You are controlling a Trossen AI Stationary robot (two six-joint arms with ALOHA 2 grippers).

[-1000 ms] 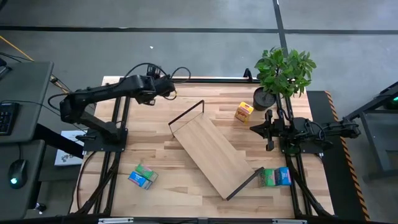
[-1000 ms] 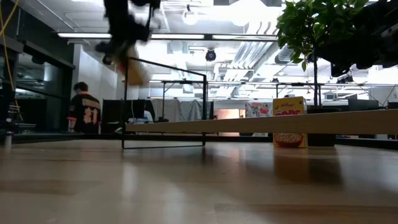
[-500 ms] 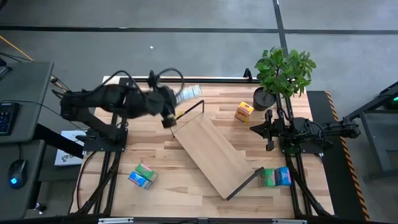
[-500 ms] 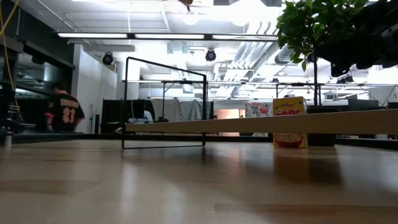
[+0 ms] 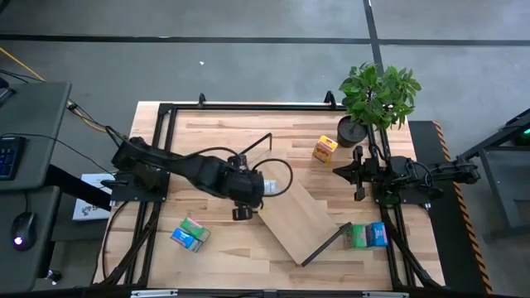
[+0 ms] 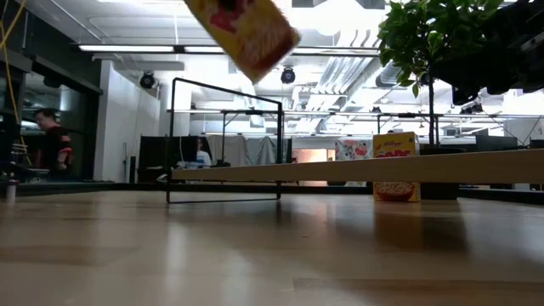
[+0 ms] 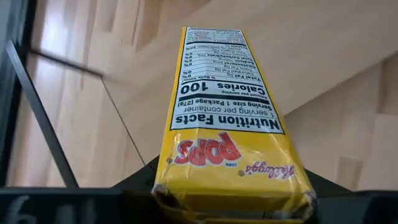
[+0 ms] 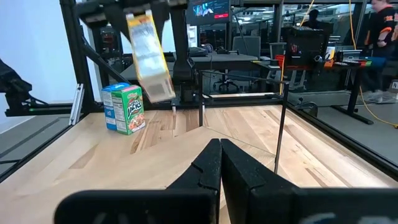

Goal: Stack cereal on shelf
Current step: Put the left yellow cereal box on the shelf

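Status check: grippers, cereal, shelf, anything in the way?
Left gripper jaws shut on yellow cereal box, held above shelf. Right gripper shut, parked by the plant. Nothing on the board.

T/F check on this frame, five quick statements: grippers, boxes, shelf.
1. The left gripper holds a yellow cardboard cereal box above the long light-wood shelf board. True.
2. The right gripper is wide open. False: its fingers are shut, and it holds nothing.
3. A yellow-orange box stands on the tabletop near the potted green plant. True.
4. The shelf board already has boxes stacked on it. False: no box sits on it.
5. A green box and a blue box lie on the table on the left arm's side. True.
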